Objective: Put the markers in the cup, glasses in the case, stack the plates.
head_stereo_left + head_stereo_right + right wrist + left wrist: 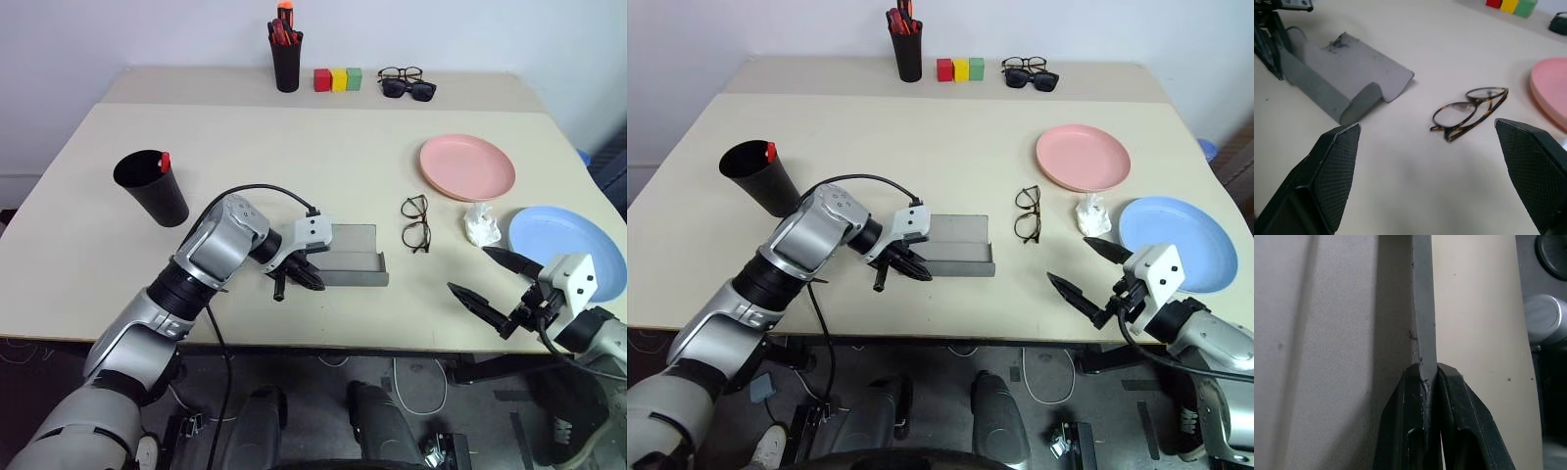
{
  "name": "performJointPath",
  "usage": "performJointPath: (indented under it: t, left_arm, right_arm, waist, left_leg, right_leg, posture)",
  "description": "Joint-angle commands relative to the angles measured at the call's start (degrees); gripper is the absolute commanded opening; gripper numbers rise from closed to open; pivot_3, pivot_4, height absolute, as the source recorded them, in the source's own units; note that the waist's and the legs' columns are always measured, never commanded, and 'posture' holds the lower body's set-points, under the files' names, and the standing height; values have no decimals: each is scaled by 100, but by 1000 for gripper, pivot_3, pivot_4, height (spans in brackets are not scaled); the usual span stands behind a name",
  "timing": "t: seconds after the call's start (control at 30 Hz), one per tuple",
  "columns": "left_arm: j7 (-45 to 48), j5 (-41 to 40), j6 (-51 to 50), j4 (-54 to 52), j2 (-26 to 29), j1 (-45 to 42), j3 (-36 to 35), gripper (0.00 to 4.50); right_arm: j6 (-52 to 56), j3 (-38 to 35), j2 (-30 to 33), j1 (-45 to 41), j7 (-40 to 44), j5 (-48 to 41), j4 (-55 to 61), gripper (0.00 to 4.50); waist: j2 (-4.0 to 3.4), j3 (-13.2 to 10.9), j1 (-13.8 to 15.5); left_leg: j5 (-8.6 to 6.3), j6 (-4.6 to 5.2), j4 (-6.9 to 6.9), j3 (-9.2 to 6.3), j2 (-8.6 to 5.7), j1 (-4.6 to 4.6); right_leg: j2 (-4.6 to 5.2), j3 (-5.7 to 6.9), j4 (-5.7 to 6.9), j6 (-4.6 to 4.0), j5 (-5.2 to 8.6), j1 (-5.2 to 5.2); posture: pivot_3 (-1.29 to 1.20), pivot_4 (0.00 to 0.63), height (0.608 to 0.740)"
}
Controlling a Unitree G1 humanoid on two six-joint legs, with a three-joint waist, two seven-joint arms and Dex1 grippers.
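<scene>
The grey case [351, 257] lies open near the table's front edge. My left gripper [299, 277] is shut on a thin edge at its left end, and the black fingers [1454, 396] pinch that grey wall. The glasses [415, 222] lie folded on the table just right of the case. My right gripper [468, 269] hangs open and empty at the front right, pointing toward the glasses [1469, 110]. A red marker tip [165, 162] sticks out of the black cup [152, 186] at the left. The pink plate [467, 166] and the blue plate [568, 245] lie apart on the right.
A crumpled white tissue [480, 225] lies between the two plates. At the back stand a black pen pot [286, 59] with thick markers, three coloured blocks [337, 79] and dark sunglasses [407, 86]. The table's front edge runs just below both grippers.
</scene>
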State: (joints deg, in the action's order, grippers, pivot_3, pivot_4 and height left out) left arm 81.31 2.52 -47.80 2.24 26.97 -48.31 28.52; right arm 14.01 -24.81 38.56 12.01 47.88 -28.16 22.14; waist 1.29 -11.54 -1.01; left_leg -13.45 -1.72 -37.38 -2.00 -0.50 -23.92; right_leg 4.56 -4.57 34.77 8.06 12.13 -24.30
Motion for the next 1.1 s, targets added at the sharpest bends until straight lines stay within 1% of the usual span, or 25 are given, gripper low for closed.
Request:
performJointPath:
  t: [0.03,0.17,0.2,0.23,0.33,0.43,0.5,0.53,0.63,0.7,0.73,0.83,0.87,0.97,1.03,1.1]
  left_arm:
    - [-218,-192,-4,-250,1,-2,-58,1648]
    - [-408,-346,-115,-302,-1,-68,-79,3650]
    - [-473,-381,-178,-277,-27,-104,-103,4225]
    - [-484,-463,-230,-290,-34,-148,-147,4470]
    - [-503,-782,-374,-434,-28,-272,-351,4470]
    - [-655,-1085,-212,-615,-35,-275,-727,4470]
    - [-1163,-1256,592,-743,-273,27,-1304,4470]
    - [-1231,-1257,924,-811,-229,180,-1392,4470]
    - [-1206,-1389,1248,-1052,-5,537,-1525,4470]
    - [-1314,-1423,1639,-1220,101,847,-1642,4470]
    - [-1428,-1432,1805,-1264,105,983,-1716,4470]
    - [-2059,-1503,2618,-1269,-164,1513,-2203,4470]
    - [-2223,-1400,2926,-1288,-156,1720,-2281,4470]
    - [-1885,-1792,3106,-1279,11,2132,-2419,4470]
    - [-1685,-2120,3004,-1238,111,2249,-2536,4470]
    - [-1563,-2294,3143,-1185,203,2376,-2661,4470]
  right_arm:
    - [43,18,94,-203,-214,131,15,4500]
    - [494,142,320,-330,-310,217,-49,4500]
    - [588,166,366,-374,-318,219,-97,4500]
    - [712,202,407,-457,-302,177,-175,4500]
    - [1243,297,529,-846,-250,-68,-435,4500]
    - [1762,448,652,-1446,-244,-197,-883,4500]
    - [2003,609,698,-1910,-89,-295,-1270,4500]
    - [2097,725,713,-2162,-31,-270,-1509,4500]
    - [2136,1071,708,-2828,229,-139,-2237,4500]
    - [2139,1334,678,-3261,394,-25,-2718,4500]
    - [2130,1432,661,-3421,471,9,-2897,4500]
    - [2021,1715,559,-3896,639,185,-3496,4500]
    - [1968,1813,497,-4064,697,252,-3727,4500]
    - [1817,2022,341,-4429,863,412,-4265,4500]
    - [1751,2104,271,-4599,971,500,-4531,4500]
    - [1724,2183,202,-4767,1042,596,-4780,4500]
  waist:
    - [0,0,2]
    - [0,0,2]
    - [0,0,2]
    - [0,0,-1]
    - [0,0,-14]
    - [-1,0,-26]
    - [-2,1,-31]
    - [-2,0,-18]
    - [-5,3,-49]
    - [-5,3,-41]
    - [-5,2,-38]
    - [-6,2,-15]
    - [-5,2,-12]
    - [-5,3,-18]
    - [-5,3,-22]
    - [-6,3,-26]
  left_leg:
    - [0,0,-1,0,0,2]
    - [0,0,-2,1,0,10]
    - [0,0,-2,1,0,10]
    - [0,0,-3,1,0,11]
    - [0,0,-4,2,0,13]
    - [0,0,-4,4,0,16]
    - [0,0,-3,5,1,20]
    - [1,0,-2,5,2,23]
    - [1,0,10,9,3,36]
    - [1,0,13,9,3,40]
    - [1,0,13,9,3,40]
    - [1,0,10,12,3,39]
    - [1,0,9,12,3,39]
    - [1,-1,12,12,3,40]
    - [1,-1,12,11,3,41]
    - [1,-1,11,12,2,41]
  right_leg:
    - [0,0,4,0,1,0]
    - [0,-1,18,1,2,0]
    - [0,-1,19,1,2,0]
    - [0,-1,20,1,2,0]
    - [0,-2,23,0,2,0]
    - [0,-4,24,0,1,0]
    - [0,-4,27,0,1,1]
    - [0,-5,27,0,1,1]
    - [0,-8,30,8,-4,7]
    - [-2,-7,34,11,-6,8]
    - [-2,-8,33,12,-6,8]
    - [0,-8,30,14,-7,9]
    - [2,-8,29,14,-8,11]
    - [1,-8,30,16,-9,11]
    - [0,-7,31,15,-9,11]
    - [-1,-7,31,15,-9,11]
  posture:
    - [0,150,740]
    - [0,150,740]
    - [0,150,740]
    - [0,150,740]
    - [0,150,740]
    - [0,150,740]
    - [0,150,740]
    - [0,150,740]
    - [0,150,740]
    - [0,150,740]
    - [0,150,740]
    - [0,150,740]
    - [0,150,740]
    - [0,150,740]
    - [0,150,740]
    - [0,150,740]
